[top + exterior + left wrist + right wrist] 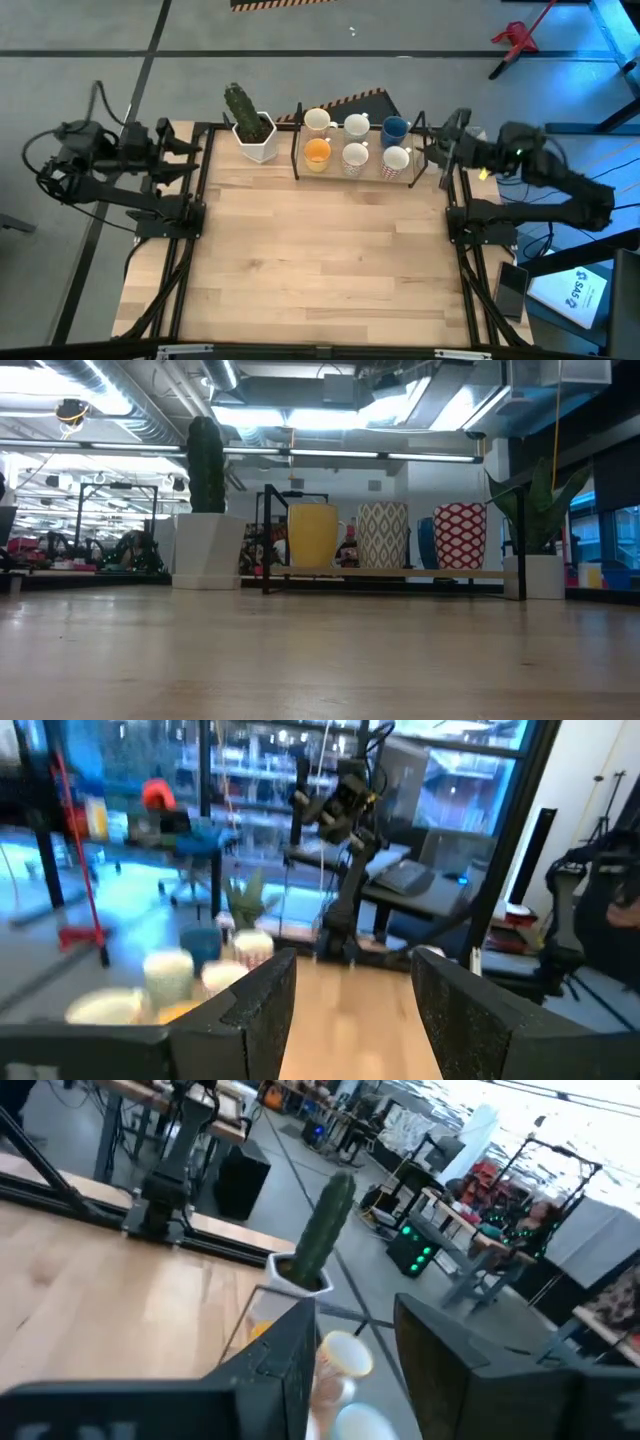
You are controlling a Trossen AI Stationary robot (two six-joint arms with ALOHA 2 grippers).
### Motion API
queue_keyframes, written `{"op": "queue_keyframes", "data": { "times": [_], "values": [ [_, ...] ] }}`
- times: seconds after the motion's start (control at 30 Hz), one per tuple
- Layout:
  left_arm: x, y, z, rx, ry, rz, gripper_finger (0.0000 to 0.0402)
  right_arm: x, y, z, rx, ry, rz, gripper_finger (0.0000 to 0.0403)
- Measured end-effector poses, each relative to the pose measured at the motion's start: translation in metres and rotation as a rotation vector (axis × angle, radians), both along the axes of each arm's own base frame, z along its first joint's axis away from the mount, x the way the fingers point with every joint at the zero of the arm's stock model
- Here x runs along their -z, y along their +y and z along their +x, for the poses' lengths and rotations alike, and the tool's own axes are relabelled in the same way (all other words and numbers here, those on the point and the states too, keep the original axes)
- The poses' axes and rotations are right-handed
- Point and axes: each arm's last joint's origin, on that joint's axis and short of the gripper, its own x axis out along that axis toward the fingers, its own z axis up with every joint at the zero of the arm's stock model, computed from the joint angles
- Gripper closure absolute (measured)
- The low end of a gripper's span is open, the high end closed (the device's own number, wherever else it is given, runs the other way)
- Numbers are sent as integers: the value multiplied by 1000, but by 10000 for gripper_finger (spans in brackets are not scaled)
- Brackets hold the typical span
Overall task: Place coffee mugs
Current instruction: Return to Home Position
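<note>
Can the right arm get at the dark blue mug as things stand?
Probably yes: the right gripper is open beside the rack's end, where the dark blue mug stands with nothing above it.

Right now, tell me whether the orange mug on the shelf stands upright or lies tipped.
Upright. The orange mug shows its round open mouth facing straight up in the high view, standing on the shelf.

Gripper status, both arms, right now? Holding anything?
Left gripper: open, holding nothing.
Right gripper: open, holding nothing.
</note>
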Motion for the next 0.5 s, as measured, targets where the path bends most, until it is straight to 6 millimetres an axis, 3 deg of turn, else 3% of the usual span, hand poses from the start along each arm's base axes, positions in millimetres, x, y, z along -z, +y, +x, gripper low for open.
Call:
{"op": "queue_keyframes", "data": {
  "times": [0.2, 0.5],
  "values": [
    [42, 0, 8, -12, 20, -104, 208, 70, 4, -14, -2, -81, 97, 278],
    [113, -3, 32, 23, 50, -160, 208, 116, 8, -36, 16, -197, 192, 278]
  ]
}}
